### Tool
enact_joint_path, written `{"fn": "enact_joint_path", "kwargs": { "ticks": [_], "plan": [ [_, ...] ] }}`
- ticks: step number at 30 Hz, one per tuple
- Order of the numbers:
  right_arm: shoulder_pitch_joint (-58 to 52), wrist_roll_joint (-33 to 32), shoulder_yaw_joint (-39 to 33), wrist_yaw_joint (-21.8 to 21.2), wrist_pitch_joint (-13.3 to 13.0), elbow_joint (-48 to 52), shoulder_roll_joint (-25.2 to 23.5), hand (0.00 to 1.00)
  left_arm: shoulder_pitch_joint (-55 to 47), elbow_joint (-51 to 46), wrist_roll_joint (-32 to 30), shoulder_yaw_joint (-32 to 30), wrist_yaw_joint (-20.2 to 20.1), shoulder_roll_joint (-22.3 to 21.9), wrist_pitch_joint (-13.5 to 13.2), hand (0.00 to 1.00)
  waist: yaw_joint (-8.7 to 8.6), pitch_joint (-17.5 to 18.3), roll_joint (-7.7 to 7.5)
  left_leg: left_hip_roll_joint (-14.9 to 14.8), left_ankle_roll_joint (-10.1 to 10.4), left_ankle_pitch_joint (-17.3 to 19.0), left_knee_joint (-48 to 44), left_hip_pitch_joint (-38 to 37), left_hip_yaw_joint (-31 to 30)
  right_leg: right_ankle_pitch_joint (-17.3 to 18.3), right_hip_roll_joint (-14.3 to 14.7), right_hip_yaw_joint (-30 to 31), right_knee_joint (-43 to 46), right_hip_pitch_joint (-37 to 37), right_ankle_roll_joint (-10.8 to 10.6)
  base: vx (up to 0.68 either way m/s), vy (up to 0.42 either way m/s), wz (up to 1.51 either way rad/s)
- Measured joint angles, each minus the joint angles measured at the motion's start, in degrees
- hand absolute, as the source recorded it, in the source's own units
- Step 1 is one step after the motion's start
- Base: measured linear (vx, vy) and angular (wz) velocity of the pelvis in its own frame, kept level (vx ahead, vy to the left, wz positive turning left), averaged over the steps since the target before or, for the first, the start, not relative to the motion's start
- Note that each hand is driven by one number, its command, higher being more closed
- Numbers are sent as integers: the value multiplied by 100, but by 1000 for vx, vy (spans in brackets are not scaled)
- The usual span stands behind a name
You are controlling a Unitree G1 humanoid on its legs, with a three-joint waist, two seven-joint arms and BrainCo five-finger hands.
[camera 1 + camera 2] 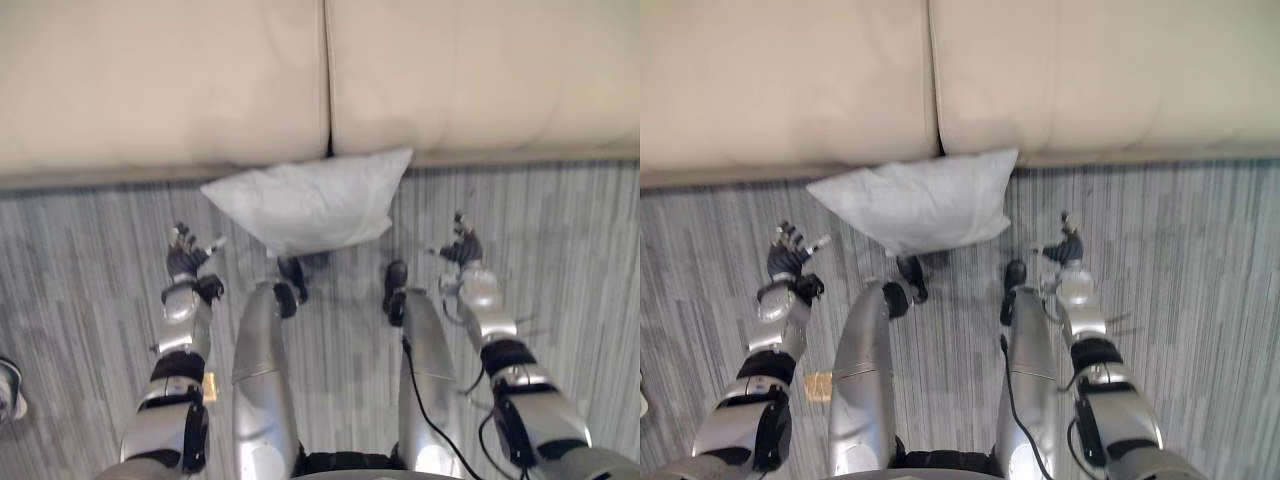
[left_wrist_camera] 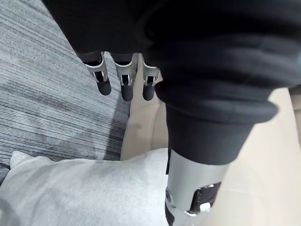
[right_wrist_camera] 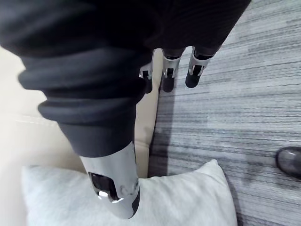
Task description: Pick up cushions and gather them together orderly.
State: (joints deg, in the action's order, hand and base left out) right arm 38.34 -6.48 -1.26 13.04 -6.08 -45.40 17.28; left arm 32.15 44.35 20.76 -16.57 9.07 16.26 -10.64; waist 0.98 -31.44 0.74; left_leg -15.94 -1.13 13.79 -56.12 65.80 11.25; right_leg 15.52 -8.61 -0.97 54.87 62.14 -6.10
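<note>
A pale grey cushion lies on the striped grey carpet, its far edge against the front of the beige sofa at the seam between two seat cushions. My left hand hovers over the carpet to the cushion's left, fingers relaxed and holding nothing. My right hand hovers to the cushion's right, also open and apart from it. The left wrist view shows the cushion past the straight fingers. In the right wrist view the cushion lies below the thumb.
The sofa spans the whole far side as a wall. Striped grey carpet stretches left and right of the cushion. A small white and dark object sits at the left edge of the floor.
</note>
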Motion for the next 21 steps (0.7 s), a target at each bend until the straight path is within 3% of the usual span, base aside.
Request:
{"fn": "enact_joint_path", "kwargs": {
  "ticks": [3, 7, 8, 9, 14, 21],
  "plan": [
    [962, -211, 68, 173, -7, -39, 121, 0, 620, -12, 152, -154, 80, 48, 0, 0, 23, -23, -20, -159, -68, 40, -568, 992, -30, 80, 52, 97, 637, 1041, -36, -97, -55, -11],
    [1805, -247, 376, 305, -25, -34, 2, 0, 1052, -247, 340, -100, 136, 48, -13, 0, 19, -23, -19, -212, -86, 51, -850, 1558, -78, 98, 57, 133, 1002, 1638, -34, -95, -39, -2],
    [1973, -247, 391, 354, -32, -32, -75, 0, 1179, -324, 346, -36, 147, 45, -43, 100, 22, -23, -18, -212, -77, 48, -876, 1668, -101, 98, 55, 124, 1046, 1748, -35, -73, -17, 5],
    [2168, -248, 408, 382, -33, -32, -183, 100, 1384, -407, 348, 122, 178, 38, -95, 100, 31, -22, -18, -212, -63, 39, -901, 1812, -108, 103, 47, 124, 1098, 1895, -42, -83, -15, 7],
    [2643, -254, 411, 564, -32, -38, -702, 100, 1907, -578, 346, 525, 440, -30, -116, 100, 56, -24, -18, -207, -41, -16, -934, 2215, -102, 72, 24, 134, 1199, 2307, 21, -52, 4, 5],
    [2364, -469, 697, 609, -24, 345, -662, 100, 1820, -1063, 342, 994, 857, 32, -91, 100, 25, -23, -20, -182, -126, -73, -954, 2216, -90, 146, -39, 116, 1322, 2340, 33, 2, 18, 5]
  ]
}}
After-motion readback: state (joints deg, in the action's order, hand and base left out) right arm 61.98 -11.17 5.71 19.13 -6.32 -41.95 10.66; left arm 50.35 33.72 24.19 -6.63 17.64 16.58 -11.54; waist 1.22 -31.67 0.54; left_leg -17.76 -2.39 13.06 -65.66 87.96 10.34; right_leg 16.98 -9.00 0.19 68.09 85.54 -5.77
